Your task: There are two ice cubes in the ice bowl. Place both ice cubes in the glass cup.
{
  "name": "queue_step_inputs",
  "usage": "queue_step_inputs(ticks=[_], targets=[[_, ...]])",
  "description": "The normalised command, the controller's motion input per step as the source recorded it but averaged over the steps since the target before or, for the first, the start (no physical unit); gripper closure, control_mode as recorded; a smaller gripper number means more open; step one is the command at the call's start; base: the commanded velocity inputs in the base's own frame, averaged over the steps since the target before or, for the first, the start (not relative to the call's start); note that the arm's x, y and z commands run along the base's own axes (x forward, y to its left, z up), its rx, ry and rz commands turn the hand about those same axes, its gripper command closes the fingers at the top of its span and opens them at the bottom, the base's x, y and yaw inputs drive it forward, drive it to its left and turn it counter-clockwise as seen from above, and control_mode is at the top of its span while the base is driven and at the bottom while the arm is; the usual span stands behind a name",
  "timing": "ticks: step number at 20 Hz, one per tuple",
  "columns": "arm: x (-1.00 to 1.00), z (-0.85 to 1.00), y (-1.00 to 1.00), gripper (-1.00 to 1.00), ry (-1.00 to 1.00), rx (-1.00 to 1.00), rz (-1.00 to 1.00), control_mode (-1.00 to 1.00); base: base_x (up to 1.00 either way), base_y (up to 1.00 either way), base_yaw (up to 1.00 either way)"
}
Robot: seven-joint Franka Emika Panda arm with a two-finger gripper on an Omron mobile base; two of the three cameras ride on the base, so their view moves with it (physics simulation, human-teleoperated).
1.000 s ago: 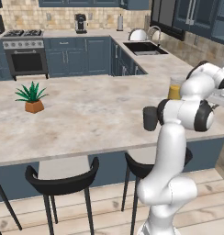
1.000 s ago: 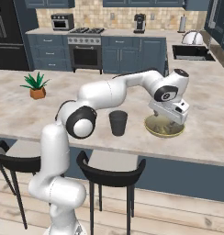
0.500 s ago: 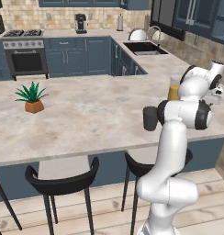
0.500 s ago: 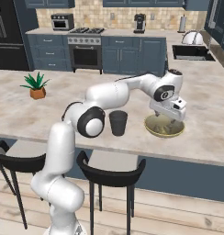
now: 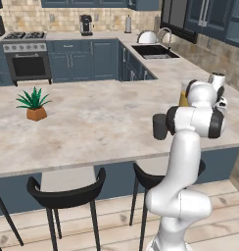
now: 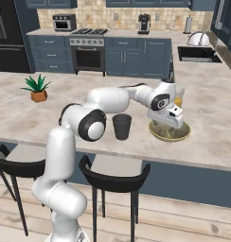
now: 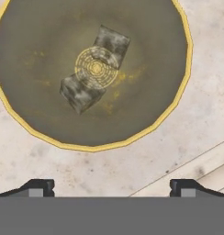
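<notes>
The white arm reaches from its base up over the front edge of the tabletop point(image 6: 212, 106), elbow bent, forearm stretched across toward the right end, with the wrist turned down so the hand hangs directly above the ice bowl point(image 6: 170, 132). The pincer point(image 6: 167, 124) points straight down at the bowl; in the hand view its two dark fingertips point(image 7: 38, 187) sit far apart at the bottom corners, so the pincer point(image 7: 112, 187) is spread wide and grips nothing, touching neither the bowl nor its contents. The ice bowl point(image 7: 176, 69) is olive-tan with a yellow rim and rests near the front edge of the tabletop, toward its right end. Inside lie the two ice cubes point(image 7: 93, 69), grey and blocky, meeting at the bowl's centre, one upper right and one lower left in the hand view. The glass cup point(image 6: 121, 126), with a yellow drink in it, stands upright behind the bowl in the right base view, apart from it. In the left base view the cup point(image 5: 159, 126) shows partly behind the arm. A potted plant point(image 6: 37, 88) stands well apart, near the far left of the tabletop.
</notes>
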Motion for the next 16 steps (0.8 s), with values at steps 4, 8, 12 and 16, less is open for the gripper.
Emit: queue_step_inputs(ticks=[4, 8, 12, 16], targets=[[0.00, -0.09, 0.00, -1.00, -0.02, -0.06, 0.00, -1.00, 0.00, 0.00, 0.00], [0.00, -0.04, -0.13, -1.00, -0.03, -0.03, 0.00, -1.00, 0.00, 0.00, 0.00], [0.01, -0.04, -0.20, -1.00, -0.02, 0.00, -0.01, -1.00, 0.00, 0.00, 0.00], [0.01, 0.00, -0.23, -1.00, -0.04, 0.00, -0.01, -1.00, 0.00, 0.00, 0.00]])
